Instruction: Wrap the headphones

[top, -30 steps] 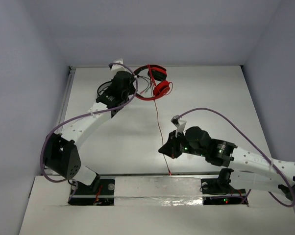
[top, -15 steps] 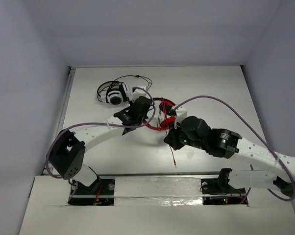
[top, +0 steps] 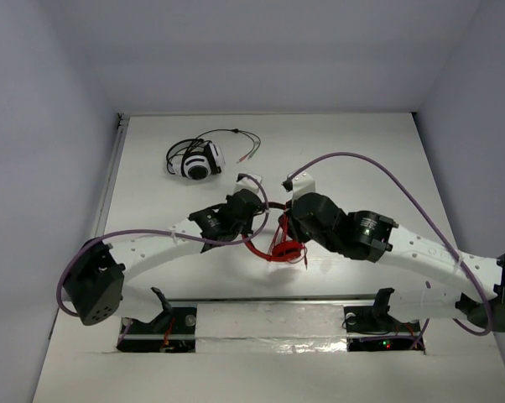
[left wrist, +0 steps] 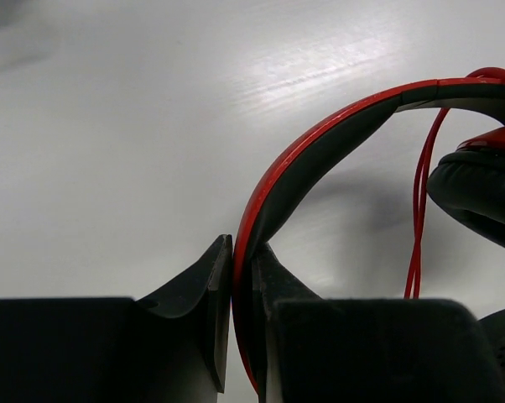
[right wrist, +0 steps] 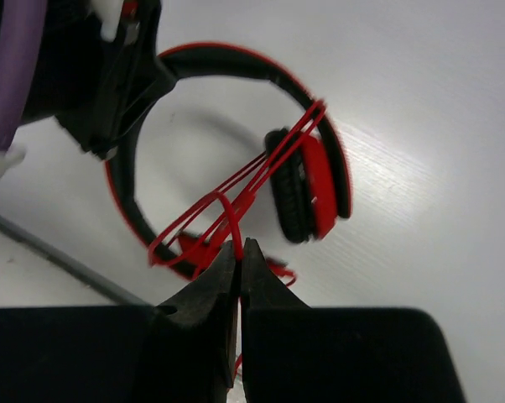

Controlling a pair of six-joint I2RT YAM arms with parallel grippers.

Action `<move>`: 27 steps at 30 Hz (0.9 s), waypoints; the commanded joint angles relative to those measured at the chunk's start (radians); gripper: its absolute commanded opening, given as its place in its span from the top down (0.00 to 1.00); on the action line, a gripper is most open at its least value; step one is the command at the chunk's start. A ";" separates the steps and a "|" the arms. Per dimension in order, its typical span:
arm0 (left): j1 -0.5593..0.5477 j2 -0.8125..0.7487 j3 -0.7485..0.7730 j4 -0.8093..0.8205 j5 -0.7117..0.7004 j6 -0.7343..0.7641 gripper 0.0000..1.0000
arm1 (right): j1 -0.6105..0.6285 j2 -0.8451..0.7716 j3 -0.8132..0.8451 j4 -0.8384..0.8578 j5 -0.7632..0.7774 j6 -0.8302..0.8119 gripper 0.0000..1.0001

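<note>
The red headphones hang just above the table near its front middle, between the two grippers. My left gripper is shut on the red-and-black headband. One black ear pad and strands of thin red cable show to its right. My right gripper is shut on the red cable. Several cable strands run across the headband toward an ear cup. The left gripper holds the band at the top left of the right wrist view. A short cable end hangs loose.
Black-and-white headphones with a dark cable lie at the back left of the white table. A metal rail runs along the near edge by the arm bases.
My left gripper has carried the red headphones from the back of the table toward the near edge. The long straight cable is now gathered in strands across the headphones.
</note>
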 commanded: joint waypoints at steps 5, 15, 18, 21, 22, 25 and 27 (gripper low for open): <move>-0.053 -0.075 0.034 -0.059 0.146 0.045 1.00 | 0.010 0.012 0.036 0.013 0.242 -0.087 1.00; -0.053 -0.187 0.051 -0.106 0.259 0.150 1.00 | 0.010 0.028 0.000 0.052 0.333 -0.141 1.00; -0.042 -0.210 0.051 -0.091 0.332 0.171 1.00 | 0.010 0.038 -0.019 0.065 0.375 -0.134 1.00; -0.013 -0.233 0.050 -0.079 0.391 0.180 1.00 | 0.010 0.029 -0.034 0.082 0.395 -0.134 1.00; -0.013 -0.241 0.050 -0.070 0.443 0.183 1.00 | 0.010 0.019 -0.043 0.087 0.395 -0.136 1.00; 0.034 -0.270 0.051 -0.056 0.492 0.185 1.00 | 0.010 0.006 -0.051 0.088 0.382 -0.122 1.00; 0.056 -0.289 0.050 -0.040 0.534 0.188 1.00 | 0.010 -0.017 -0.060 0.111 0.353 -0.115 1.00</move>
